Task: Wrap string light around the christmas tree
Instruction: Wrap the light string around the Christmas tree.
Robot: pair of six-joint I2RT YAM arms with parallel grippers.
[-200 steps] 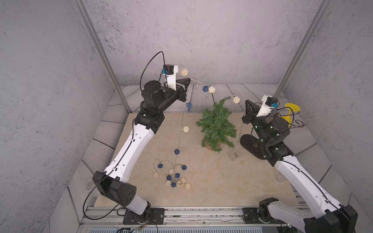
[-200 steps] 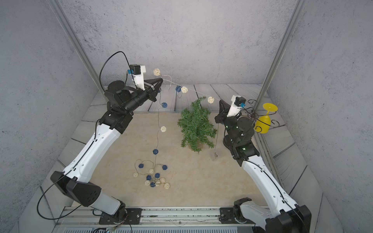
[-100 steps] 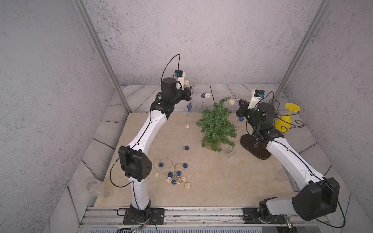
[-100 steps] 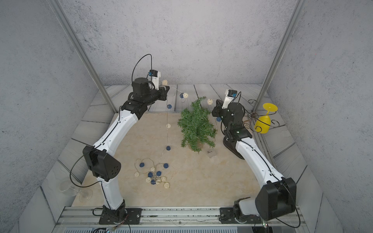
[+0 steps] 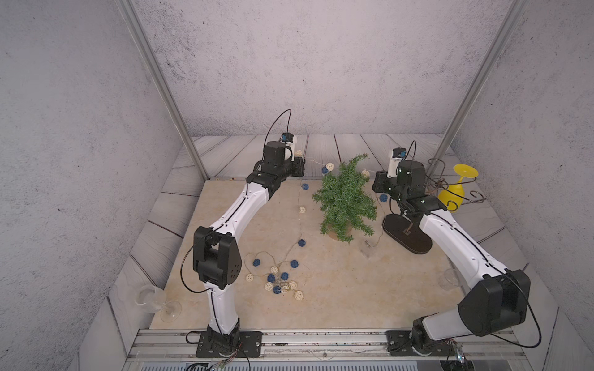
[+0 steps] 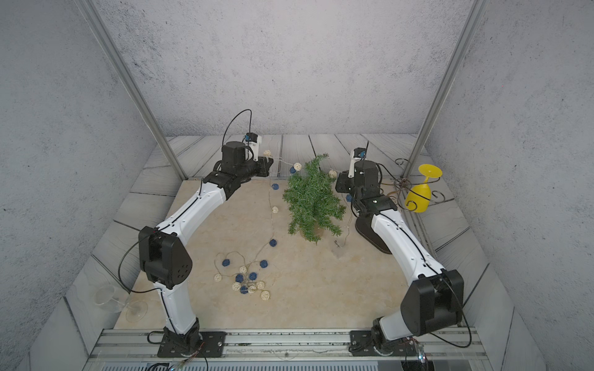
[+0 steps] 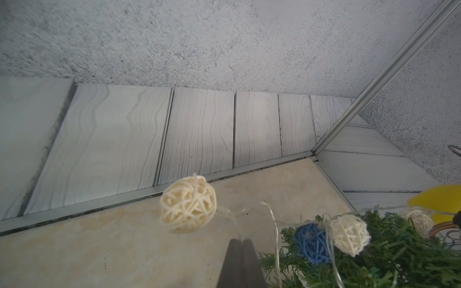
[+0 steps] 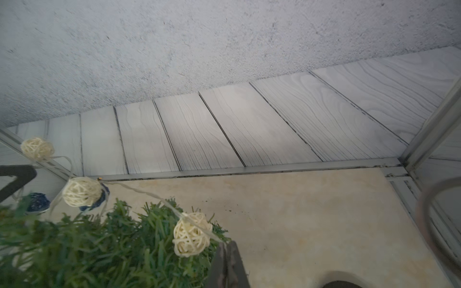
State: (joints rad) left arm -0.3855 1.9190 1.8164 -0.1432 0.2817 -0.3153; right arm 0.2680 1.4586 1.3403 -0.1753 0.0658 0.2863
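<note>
My left jaws are pressed together on the thin wire of the string light (image 7: 188, 205). My right jaws pinch the same wire right beside a cream ball (image 8: 191, 234). Between the two, the strand crosses the upper branches of the christmas tree (image 5: 345, 199), which stands in its tan pot (image 5: 334, 234) (tip bent). Below my left jaws the rest drops and lies bunched on the surface (image 5: 337, 289). Beyond my right jaws a yellow glass (image 5: 453, 192) hangs stem-up on a wire stand (image 5: 408, 236). A clear glass (image 5: 149, 298) stands upright by my left arm's base.
</note>
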